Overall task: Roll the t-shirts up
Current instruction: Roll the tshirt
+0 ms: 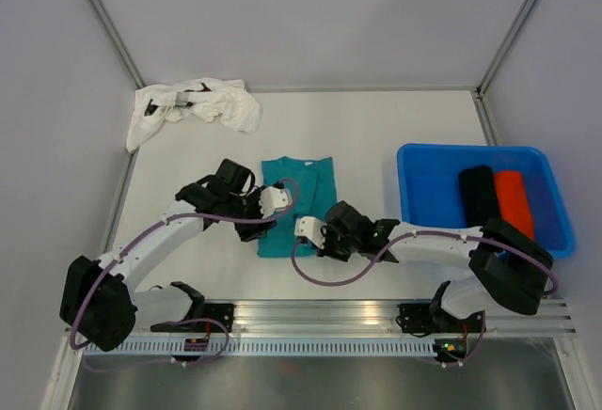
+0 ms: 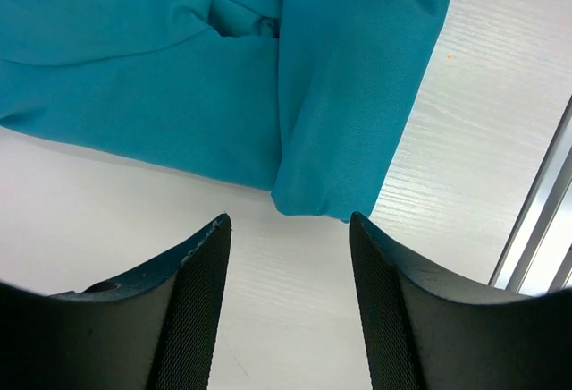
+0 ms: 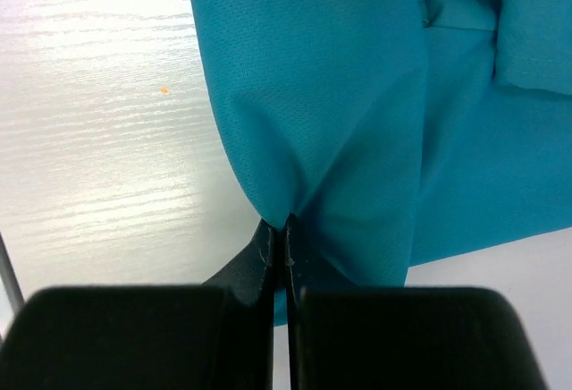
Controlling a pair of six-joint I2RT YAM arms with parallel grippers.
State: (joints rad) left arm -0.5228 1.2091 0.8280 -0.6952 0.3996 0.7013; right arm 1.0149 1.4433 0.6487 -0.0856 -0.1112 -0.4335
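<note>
A teal t-shirt lies folded into a narrow strip on the white table, collar away from the arms. My left gripper is open and holds nothing, its tips just short of the shirt's near corner; from above it hovers at the strip's left near edge. My right gripper is shut on the teal t-shirt's hem, at the strip's right near corner. A white t-shirt lies crumpled at the far left. Rolled black and orange-red t-shirts lie in the tub.
The blue plastic tub stands at the right. A metal rail carrying both arm bases runs along the near edge. Grey walls with metal posts close off the back and both sides of the table.
</note>
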